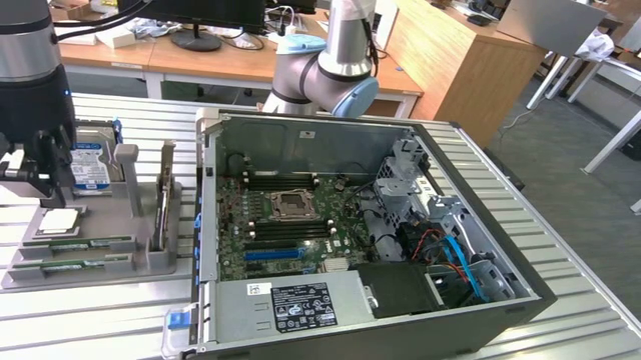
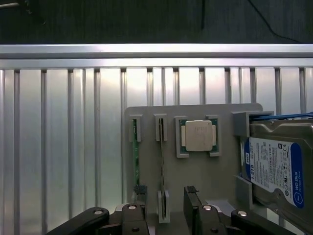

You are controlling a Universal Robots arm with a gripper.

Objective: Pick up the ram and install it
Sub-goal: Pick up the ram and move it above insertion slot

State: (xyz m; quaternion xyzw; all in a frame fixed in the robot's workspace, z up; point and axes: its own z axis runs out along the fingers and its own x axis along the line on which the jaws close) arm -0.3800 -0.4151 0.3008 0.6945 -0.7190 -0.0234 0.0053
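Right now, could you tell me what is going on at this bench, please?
One robot arm is working over a grey tray of computer parts beside an open computer case. Its hand hangs open above the tray, holding nothing. A green memory stick lies in its slot, sharing the tray with a processor chip and a hard drive. The stick is not yet picked up.

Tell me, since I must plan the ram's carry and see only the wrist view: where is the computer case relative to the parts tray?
Observer: The open case lies at the exterior view's right of the grey tray, close beside it.
Operator: Where do I install?
Observer: Long black slots run on both sides of the CPU socket on the motherboard.
Operator: What is behind it?
Observer: The arm rises just behind the case's far wall.
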